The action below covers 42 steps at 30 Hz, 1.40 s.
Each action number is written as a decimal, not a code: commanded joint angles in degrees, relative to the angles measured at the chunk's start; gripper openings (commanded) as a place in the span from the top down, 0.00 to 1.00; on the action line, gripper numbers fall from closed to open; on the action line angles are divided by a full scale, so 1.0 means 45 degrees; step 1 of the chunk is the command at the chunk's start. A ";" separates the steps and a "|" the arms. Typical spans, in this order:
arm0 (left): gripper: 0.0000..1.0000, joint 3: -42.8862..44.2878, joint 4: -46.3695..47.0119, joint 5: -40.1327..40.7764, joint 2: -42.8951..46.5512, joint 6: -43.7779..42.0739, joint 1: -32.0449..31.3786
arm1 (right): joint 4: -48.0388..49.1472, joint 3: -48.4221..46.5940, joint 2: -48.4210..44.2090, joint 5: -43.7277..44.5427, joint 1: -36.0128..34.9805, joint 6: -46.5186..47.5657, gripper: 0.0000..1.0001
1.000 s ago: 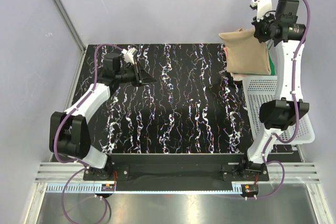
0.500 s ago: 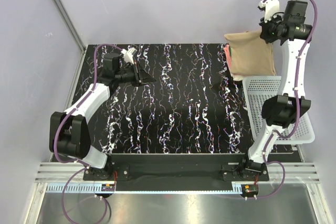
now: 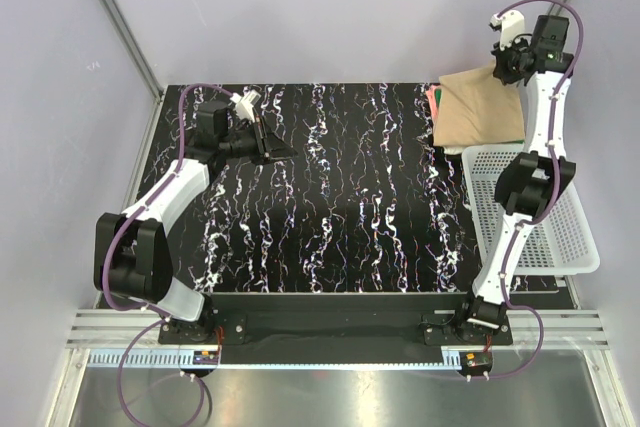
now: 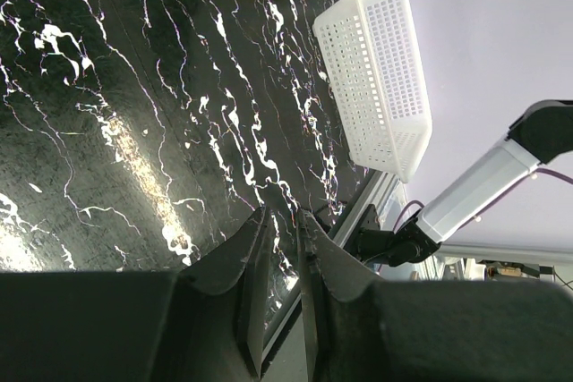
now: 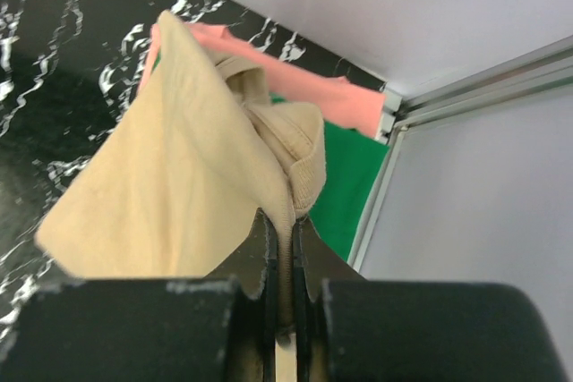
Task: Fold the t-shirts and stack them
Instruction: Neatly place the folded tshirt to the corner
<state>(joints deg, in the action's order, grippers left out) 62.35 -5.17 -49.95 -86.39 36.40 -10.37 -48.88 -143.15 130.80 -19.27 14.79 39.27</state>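
Tan t-shirt (image 5: 179,176): folded, pinched by a thick folded edge between the tightly closed jaws of the right gripper (image 5: 285,248). Cloth fanned out ahead of and below the jaws. Located at the far right corner of the table (image 3: 350,197), over the other shirts.

Coral-pink t-shirt (image 5: 295,73): laid flat beyond the jaws, partly covered by the tan one.

Dark green t-shirt (image 5: 345,176): laid just to the right of the jaws, under the tan cloth. Order against the pink one not clear.

Left gripper (image 4: 282,221): jaws narrowly parted, nothing between them. Held above bare tabletop, well apart from the shirts. White mesh basket (image 4: 376,60) ahead of its jaws.

Step in hand, judged: stacking. Folded tan shirt held over the pile, not yet released. Could not be told whether its far end already rested there.

Next move, judged: called for lowering until the cloth lay flat and square on the pile, then parting the right jaws and withdrawing straight back, without dragging the fold open.
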 commanded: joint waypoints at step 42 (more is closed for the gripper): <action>0.76 -0.0124 0.0758 -0.0559 0.0330 0.0133 0.0098 | 0.6254 -0.1782 0.2788 0.2932 0.0367 -0.3196 0.36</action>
<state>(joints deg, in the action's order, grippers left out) 62.19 -4.34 -50.48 -86.39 36.97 -10.33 -26.20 -152.20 147.17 -10.22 16.25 29.67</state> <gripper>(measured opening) 0.236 0.628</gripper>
